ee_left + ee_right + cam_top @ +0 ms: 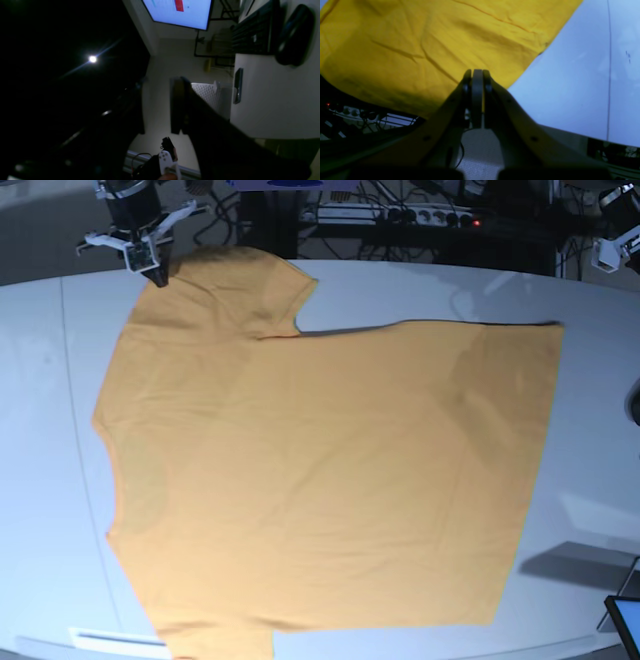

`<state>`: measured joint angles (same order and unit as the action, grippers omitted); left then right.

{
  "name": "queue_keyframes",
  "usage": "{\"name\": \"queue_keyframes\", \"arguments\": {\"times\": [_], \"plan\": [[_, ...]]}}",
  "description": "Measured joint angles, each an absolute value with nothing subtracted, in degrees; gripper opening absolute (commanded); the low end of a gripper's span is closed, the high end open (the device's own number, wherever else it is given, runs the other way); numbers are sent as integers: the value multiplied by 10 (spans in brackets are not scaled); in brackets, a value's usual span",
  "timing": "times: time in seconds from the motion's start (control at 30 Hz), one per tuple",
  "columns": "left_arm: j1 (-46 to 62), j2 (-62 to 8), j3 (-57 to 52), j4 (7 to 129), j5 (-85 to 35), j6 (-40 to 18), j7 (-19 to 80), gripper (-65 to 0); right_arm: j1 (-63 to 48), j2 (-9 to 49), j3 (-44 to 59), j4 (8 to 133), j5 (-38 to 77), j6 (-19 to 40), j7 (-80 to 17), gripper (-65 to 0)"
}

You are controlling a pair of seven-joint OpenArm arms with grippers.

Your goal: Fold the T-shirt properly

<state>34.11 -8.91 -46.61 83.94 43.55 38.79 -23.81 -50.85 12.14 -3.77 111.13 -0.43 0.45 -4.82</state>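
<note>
The orange-yellow T-shirt [320, 470] lies mostly spread on the white table [40, 480], with one sleeve held up at the far left. My right gripper [155, 275] is at that sleeve's far corner. In the right wrist view its jaws [477, 75] are closed together on the T-shirt's [420, 45] edge, with a sliver of yellow between them. My left gripper [615, 245] is raised at the far right, off the cloth. In the dark left wrist view it [160, 105] points away into the room, jaws apart and empty.
A power strip with cables [430, 215] lies behind the table. A small screen [625, 620] pokes in at the lower right corner. The left wrist view shows a monitor [180, 12], keyboard [252, 30], mouse [295, 35] and a white controller [166, 160].
</note>
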Motion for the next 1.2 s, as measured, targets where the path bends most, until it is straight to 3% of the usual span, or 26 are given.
{"name": "queue_keyframes", "arguments": {"times": [0.23,0.33,0.53,0.6,0.77,0.83,1.2], "plan": [[343,-91,-449,850,432,391,-237,-502,-509,121,-38,1111,-4,4,-48,-650],[370,-91,-408,849,350,384,-300,-504,-509,121,-38,1111,-4,4,-48,-650],[422,-118,-364,849,-8,109,-279,-506,-508,121,-38,1112,-4,6,-48,-650],[435,-141,-357,853,-95,55,-257,-506,-509,122,-38,1112,-4,5,-49,-650],[484,-187,-340,891,-248,-22,-201,-506,-508,122,-38,1112,-4,4,-48,-650],[495,-202,-332,930,-286,-78,-173,-506,-509,122,-38,1112,-4,4,-48,-650],[450,-201,-340,1031,-451,-276,55,-507,-509,121,-38,1112,-4,4,-48,-650]]}}
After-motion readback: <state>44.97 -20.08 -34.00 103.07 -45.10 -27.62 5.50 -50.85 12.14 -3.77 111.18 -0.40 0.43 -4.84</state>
